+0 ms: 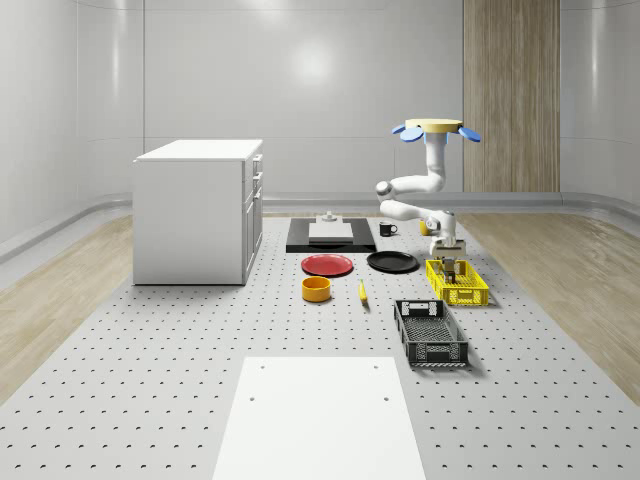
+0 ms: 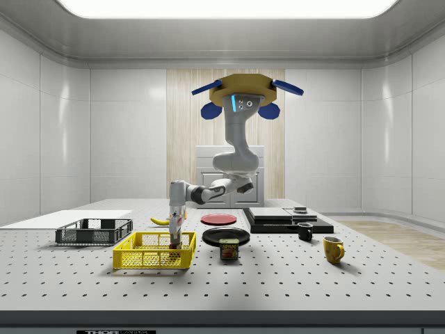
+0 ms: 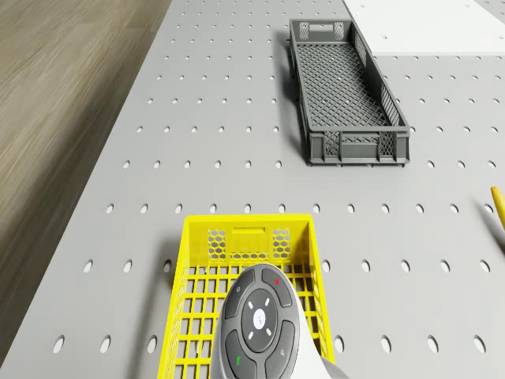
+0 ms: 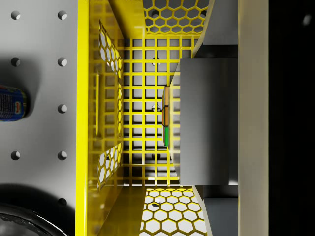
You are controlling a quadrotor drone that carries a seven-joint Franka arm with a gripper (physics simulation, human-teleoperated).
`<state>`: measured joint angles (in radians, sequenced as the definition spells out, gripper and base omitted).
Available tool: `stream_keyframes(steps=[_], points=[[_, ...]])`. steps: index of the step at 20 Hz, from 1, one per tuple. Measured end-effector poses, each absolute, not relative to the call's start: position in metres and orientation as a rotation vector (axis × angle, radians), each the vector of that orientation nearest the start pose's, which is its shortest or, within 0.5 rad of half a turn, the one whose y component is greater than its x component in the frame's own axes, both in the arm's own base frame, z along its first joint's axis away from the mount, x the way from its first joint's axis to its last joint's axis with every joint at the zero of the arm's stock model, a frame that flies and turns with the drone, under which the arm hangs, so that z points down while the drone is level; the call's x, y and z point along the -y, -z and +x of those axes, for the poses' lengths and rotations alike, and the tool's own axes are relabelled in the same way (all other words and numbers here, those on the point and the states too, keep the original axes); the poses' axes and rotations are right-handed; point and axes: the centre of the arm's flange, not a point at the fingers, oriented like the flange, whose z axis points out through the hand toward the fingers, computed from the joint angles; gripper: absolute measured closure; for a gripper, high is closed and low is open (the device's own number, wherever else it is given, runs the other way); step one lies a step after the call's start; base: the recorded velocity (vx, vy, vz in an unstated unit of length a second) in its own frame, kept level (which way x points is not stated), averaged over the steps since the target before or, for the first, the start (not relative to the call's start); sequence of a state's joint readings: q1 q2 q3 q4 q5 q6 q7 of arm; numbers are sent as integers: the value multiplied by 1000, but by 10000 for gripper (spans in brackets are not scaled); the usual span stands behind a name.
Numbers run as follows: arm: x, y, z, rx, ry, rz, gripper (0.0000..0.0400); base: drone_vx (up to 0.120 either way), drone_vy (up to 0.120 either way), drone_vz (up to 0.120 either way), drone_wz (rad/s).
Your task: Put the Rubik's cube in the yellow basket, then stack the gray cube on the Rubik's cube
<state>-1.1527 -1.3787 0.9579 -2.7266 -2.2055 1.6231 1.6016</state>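
We saw a gray perforated table (image 1: 150,380) in a pale-walled room; the drone (image 2: 240,97) hovered above it, beyond the yellow basket (image 2: 142,259); the Rubik's cube (image 4: 166,115) showed merely as a coloured edge beneath the gray cube (image 4: 206,120) in the basket; the gripper (image 2: 174,240) fingers clenched the gray cube

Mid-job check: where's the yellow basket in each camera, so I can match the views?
Whole-scene view: yellow basket right of centre, below the hovering drone, just beyond the dark crate.
Side view: yellow basket at front left, dark crate further left.
Drone view: yellow basket close under the camera, dark crate beyond.
Wrist view: yellow basket mesh beneath the wrist.
Shared landmark: the dark crate.
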Motion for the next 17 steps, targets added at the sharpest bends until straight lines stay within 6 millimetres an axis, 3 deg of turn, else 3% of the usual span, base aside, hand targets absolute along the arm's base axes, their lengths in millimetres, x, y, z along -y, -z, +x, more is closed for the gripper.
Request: stream_keyframes(steps=[3, 6, 9, 17], points=[[-5, -617, 309, 2, -786, 0, 150, 0, 0, 0, 0], [-5, -617, 309, 2, -786, 0, 71, 0, 0, 0, 0], [-4, -612, 309, 2, -786, 0, 33, 0, 0, 0, 0], [-4, -591, 309, 2, -786, 0, 5, 0, 0, 0, 0]])
